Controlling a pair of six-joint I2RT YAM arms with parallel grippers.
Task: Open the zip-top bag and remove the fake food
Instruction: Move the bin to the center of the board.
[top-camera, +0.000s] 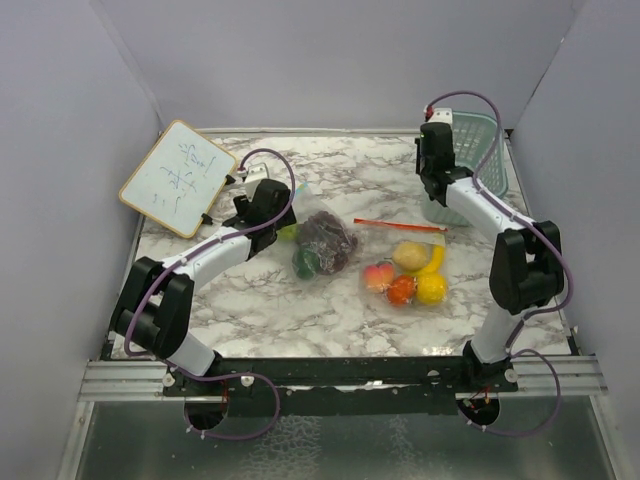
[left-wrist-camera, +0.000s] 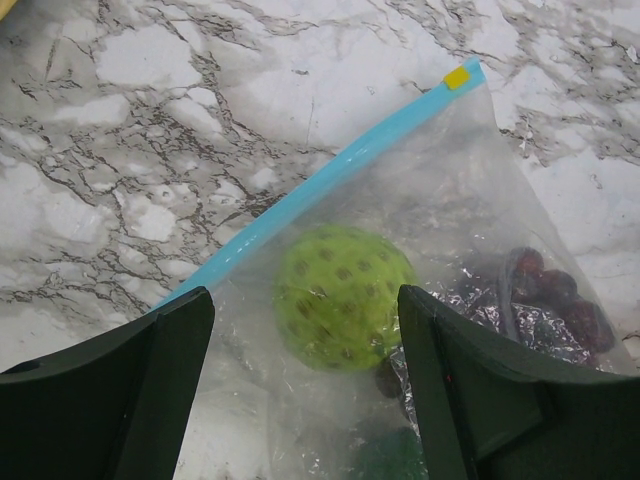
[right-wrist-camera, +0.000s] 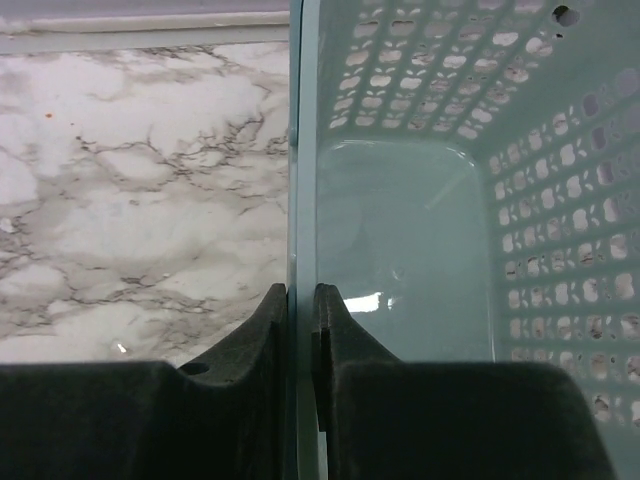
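Blue marks on the whiteboard (top-camera: 178, 178), perhaps handwriting, are too small to read

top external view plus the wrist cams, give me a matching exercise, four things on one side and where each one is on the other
Things:
1 whiteboard
2 basket
3 green ball
4 tomato

Places:
a in the red-strip bag
b far left of the table
c wall clamped by the right gripper
d in the blue-strip bag

Pairs: 1-b, 2-c, 3-d, 4-a
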